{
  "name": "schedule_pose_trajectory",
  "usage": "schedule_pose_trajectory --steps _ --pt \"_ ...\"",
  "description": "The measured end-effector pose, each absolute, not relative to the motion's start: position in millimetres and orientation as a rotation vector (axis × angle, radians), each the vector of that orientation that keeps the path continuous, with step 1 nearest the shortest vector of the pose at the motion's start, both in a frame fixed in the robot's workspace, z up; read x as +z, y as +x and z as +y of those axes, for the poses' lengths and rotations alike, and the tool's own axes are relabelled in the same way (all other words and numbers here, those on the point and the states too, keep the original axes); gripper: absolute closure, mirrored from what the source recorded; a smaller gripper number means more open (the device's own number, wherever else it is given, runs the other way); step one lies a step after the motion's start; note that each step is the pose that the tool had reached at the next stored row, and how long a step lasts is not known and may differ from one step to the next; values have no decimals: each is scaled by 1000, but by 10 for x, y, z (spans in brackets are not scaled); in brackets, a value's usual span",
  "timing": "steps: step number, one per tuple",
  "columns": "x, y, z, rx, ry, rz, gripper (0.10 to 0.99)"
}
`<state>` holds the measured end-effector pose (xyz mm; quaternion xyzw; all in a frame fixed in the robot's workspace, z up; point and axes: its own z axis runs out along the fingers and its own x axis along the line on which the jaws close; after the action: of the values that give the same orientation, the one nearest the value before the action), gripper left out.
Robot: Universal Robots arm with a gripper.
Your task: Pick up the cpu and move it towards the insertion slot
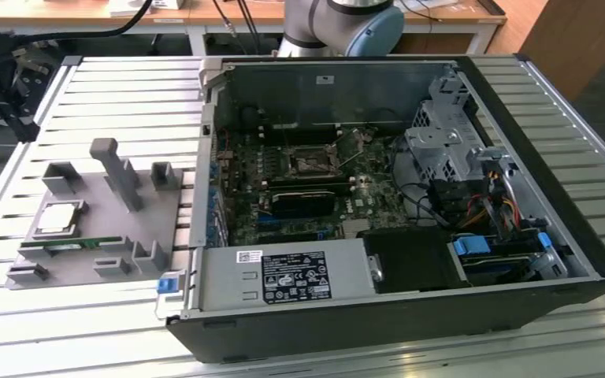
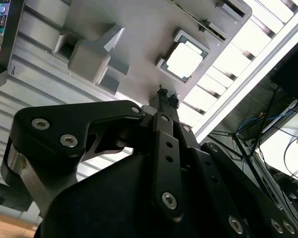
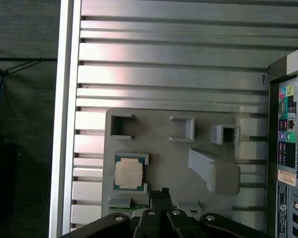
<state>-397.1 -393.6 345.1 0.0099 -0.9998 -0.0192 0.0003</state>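
Arm (image 1: 358, 27): a pale blue-grey joint at the far edge of the slatted metal table (image 1: 124, 87), cut off by the top of the exterior view. The gripper (image 3: 161, 194) hangs over the grey holder tray (image 3: 159, 144), pointing down at it. In both wrist views the black fingers (image 2: 163, 119) are pressed together with nothing between them. The tips sit well above the cpu (image 3: 128, 173), off to one side of it, with no contact. Exact height above the tray: cannot tell.

Hard to see: in the first wrist view the gripper's linkages cover the tray's nearest edge. The memory stick (image 1: 66, 244) is no more than a green sliver there.

Containers: the tray lies on the table, at the exterior view's left of the open computer case (image 1: 387, 335). The cpu lies flat in its square pocket, silvery plate up. The memory stick rests in a narrow groove just beside it. The insertion slot (image 1: 311, 161) is on the board inside the case, with a dark centre and a metal frame. It is well apart from the cpu.
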Motion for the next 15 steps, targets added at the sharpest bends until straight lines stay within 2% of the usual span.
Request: schedule_pose_trajectory --steps 15 --pt "3343 -4134 -3972 -60 38 -3140 980"
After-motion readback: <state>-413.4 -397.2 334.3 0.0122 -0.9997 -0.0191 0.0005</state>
